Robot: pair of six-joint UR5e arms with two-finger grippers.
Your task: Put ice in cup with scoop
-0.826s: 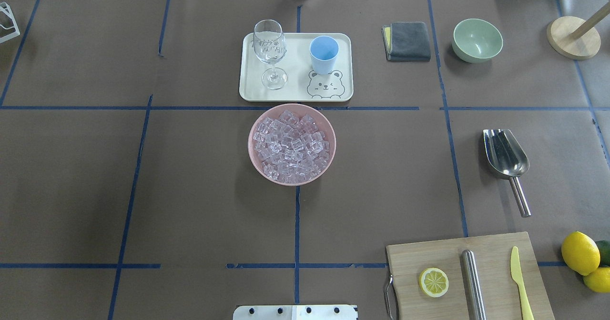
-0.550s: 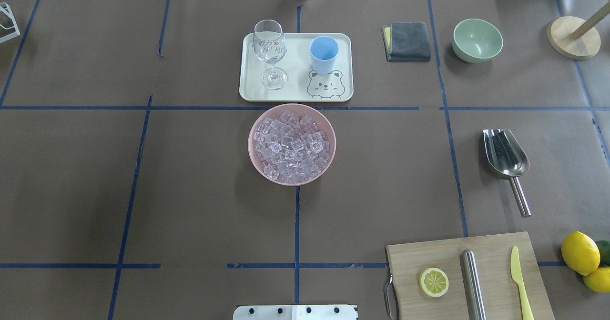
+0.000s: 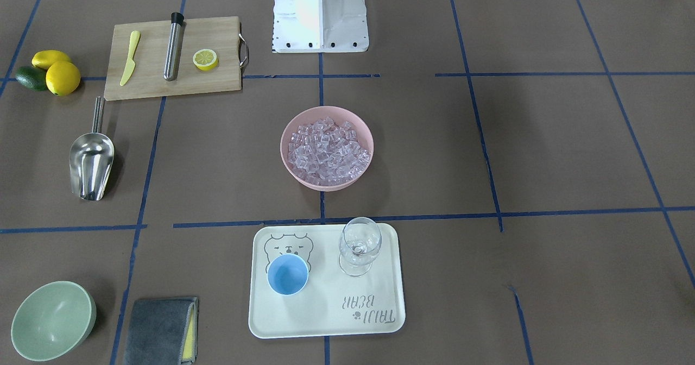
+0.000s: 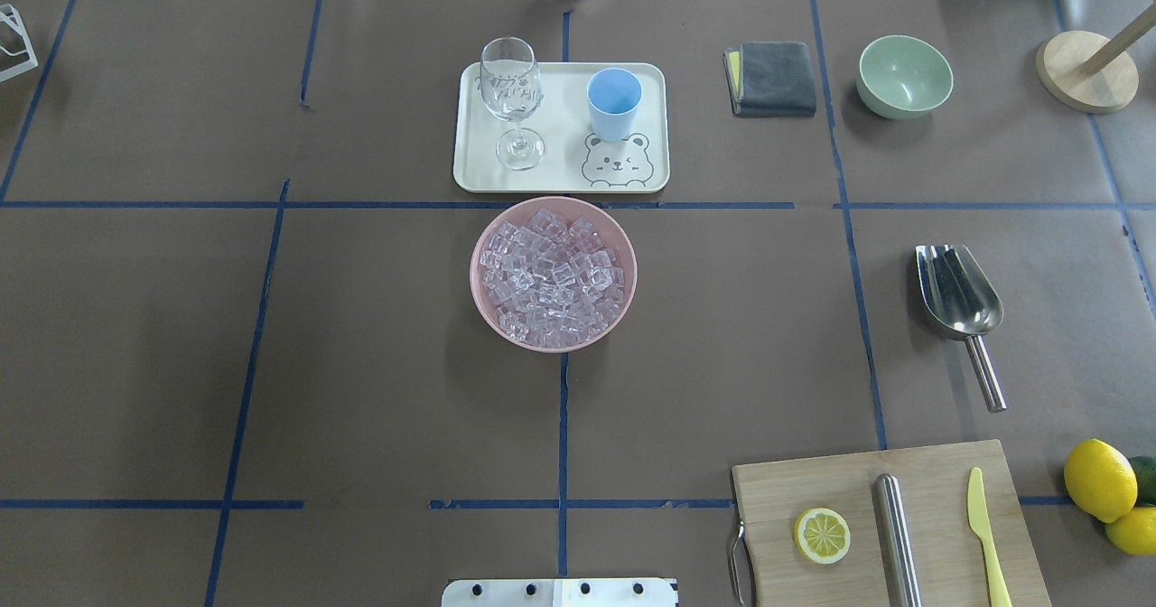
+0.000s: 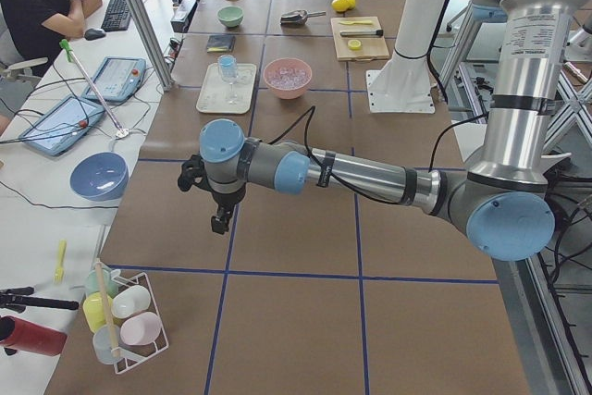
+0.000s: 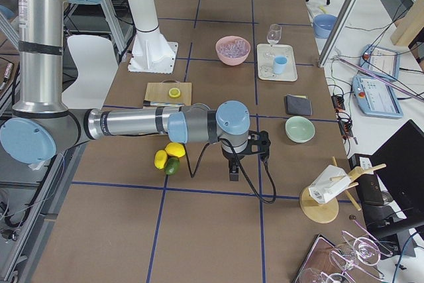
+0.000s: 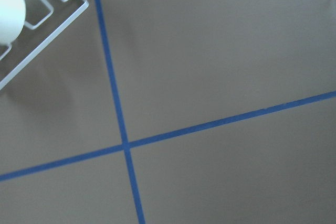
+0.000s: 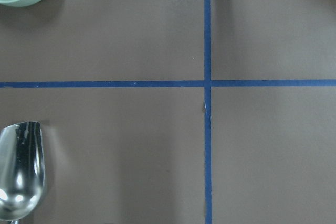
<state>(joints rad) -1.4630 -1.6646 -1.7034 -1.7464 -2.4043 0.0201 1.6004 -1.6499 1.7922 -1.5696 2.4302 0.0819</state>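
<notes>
Nearest the robot and right of the pink bowl (image 4: 473,273), the cutting board (image 4: 939,471) carries items this task does not need. Further out, the scoop (image 4: 959,293) lies well right of the bowl, trough up and handle toward the robot, probably staged for the right gripper (image 6: 234,173), which hangs further right still. The left gripper (image 5: 219,222) hangs far left of the bowl. Only the side views show either pincer, so spread or pressed together cannot be told. The ice (image 4: 553,279) fills the bowl. Just beyond the bowl, the cup (image 4: 614,103) stands upright and empty on the tray (image 4: 560,128). Nothing on the table has shifted since the earlier overhead frames.
</notes>
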